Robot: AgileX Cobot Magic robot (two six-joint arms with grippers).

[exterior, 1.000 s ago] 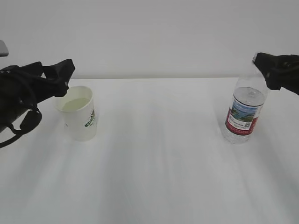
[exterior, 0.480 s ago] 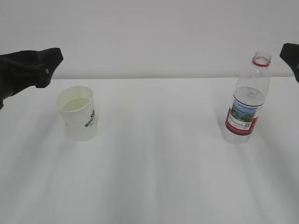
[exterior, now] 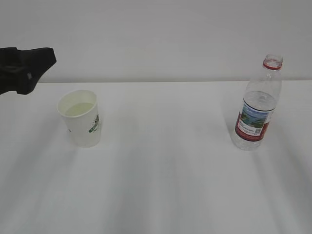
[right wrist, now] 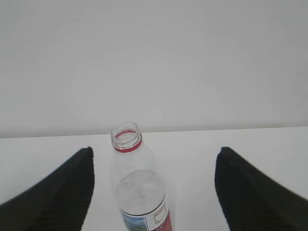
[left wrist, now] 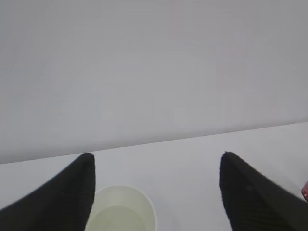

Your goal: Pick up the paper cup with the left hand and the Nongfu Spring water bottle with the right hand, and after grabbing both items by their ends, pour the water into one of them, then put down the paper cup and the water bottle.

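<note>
The paper cup (exterior: 82,119) stands upright on the left of the white table (exterior: 165,165), free of both grippers, with pale water (exterior: 79,108) inside. My left gripper (exterior: 41,61) hangs up and to the left of it, open. In the left wrist view the left gripper (left wrist: 156,154) holds nothing, and the cup's rim (left wrist: 122,209) shows low beside the left finger (left wrist: 67,195). The Nongfu Spring water bottle (exterior: 256,114) stands uncapped on the right. In the right wrist view my right gripper (right wrist: 154,149) is open, with the bottle (right wrist: 139,192) below, touching neither finger.
A plain white wall (exterior: 156,34) rises behind the table's far edge. A wide stretch of bare tabletop separates the cup from the bottle. The right arm does not show in the exterior view.
Both arms have drawn back from the objects. The left gripper rose and moved left away from the cup; the right gripper left the exterior view to the right. Cup and bottle stayed put.
</note>
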